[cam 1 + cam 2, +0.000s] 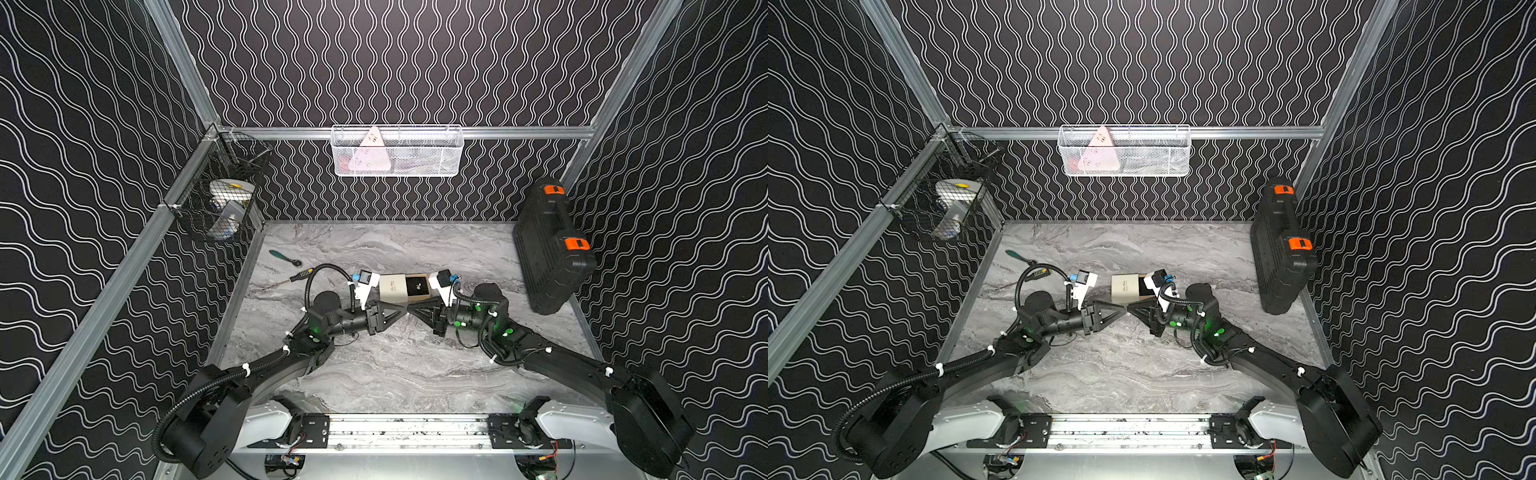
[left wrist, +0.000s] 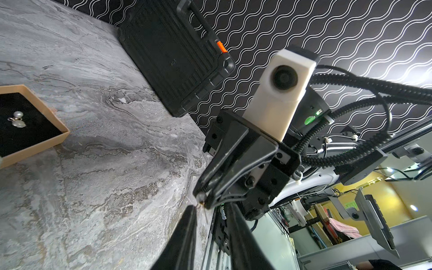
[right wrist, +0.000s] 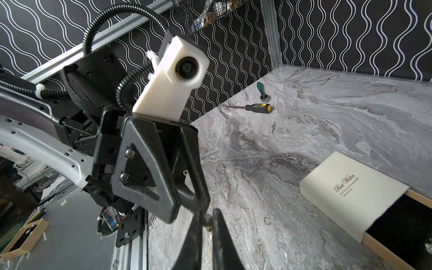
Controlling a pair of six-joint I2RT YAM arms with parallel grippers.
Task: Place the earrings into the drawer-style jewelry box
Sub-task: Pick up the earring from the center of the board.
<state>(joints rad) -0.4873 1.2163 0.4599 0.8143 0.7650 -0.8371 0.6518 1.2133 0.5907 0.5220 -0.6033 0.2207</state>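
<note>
Lying flat on the grey marbled tabletop (image 1: pixel 374 374), the small square cream-white cardboard drawer-style jewelry box (image 1: pixel 392 288) is found near the table's middle, just behind the two gripper tips. Its tan sliding tray (image 1: pixel 426 291), lined in black, stands drawn out toward the robot's right, so the lining is bared from above. Pale pearl earrings (image 2: pixel 17 119) are already laid on it. The sleeve is left over the tray's other end, presumably so that the drawer can simply be pushed home.

In front of the box, the left gripper (image 1: pixel 402 312) and the right gripper (image 1: pixel 413 312) are set tip to tip, well above the table. The right gripper's jaws are closed to a sliver on a tiny greyish piece (image 3: pixel 207 221), too small to be identified. The left gripper's jaws are shown with a gap between them in the left wrist view, so nothing is judged to be held there yet. A handover is judged to be in hand, probably for a better grip angle.

Well apart, a black-and-yellow-handled screwdriver (image 3: pixel 257 108) and a green-handled ratchet (image 3: pixel 261 90) lie by the left wall. A big black plastic case (image 1: pixel 548 249) with orange latches is leaned against the right wall, outside the working space.
</note>
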